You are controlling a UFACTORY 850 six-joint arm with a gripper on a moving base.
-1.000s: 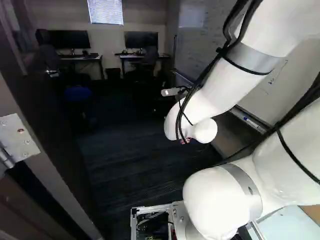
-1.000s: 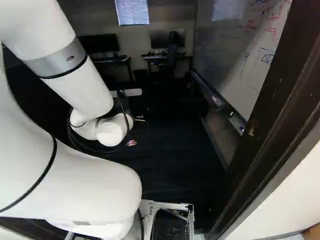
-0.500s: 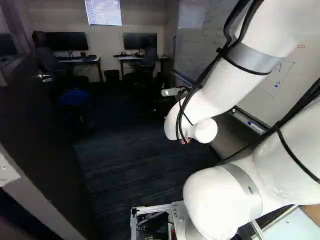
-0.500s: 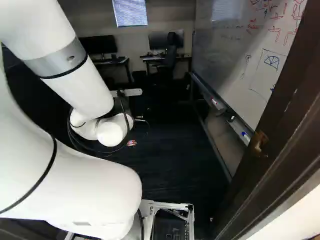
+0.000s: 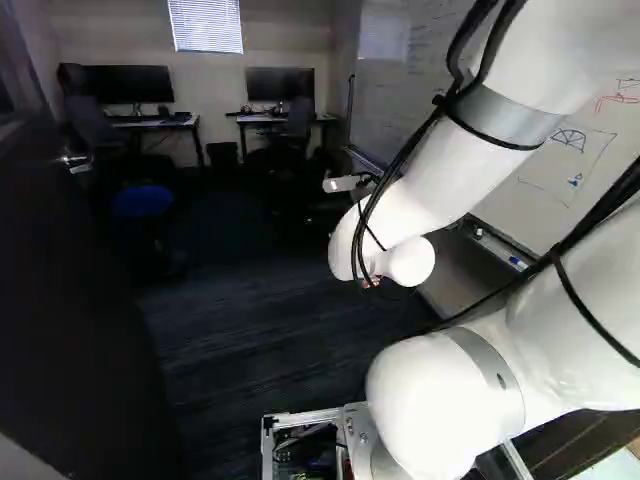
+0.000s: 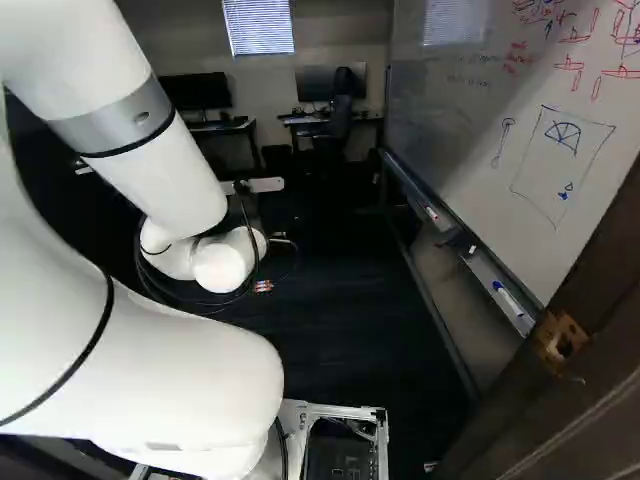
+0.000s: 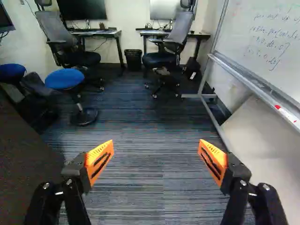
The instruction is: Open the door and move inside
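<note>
1. The base has moved forward, bringing the door frame [image 6: 620,260] closer at near right; entry looks well under way.
2. The door [image 5: 70,300] stands open on the left, long axis upright, its width running near to far towards the lever handle [image 5: 75,160].
3. Ahead, the gripper's [image 7: 155,143] fingers are spread wide, holding nothing.
</note>
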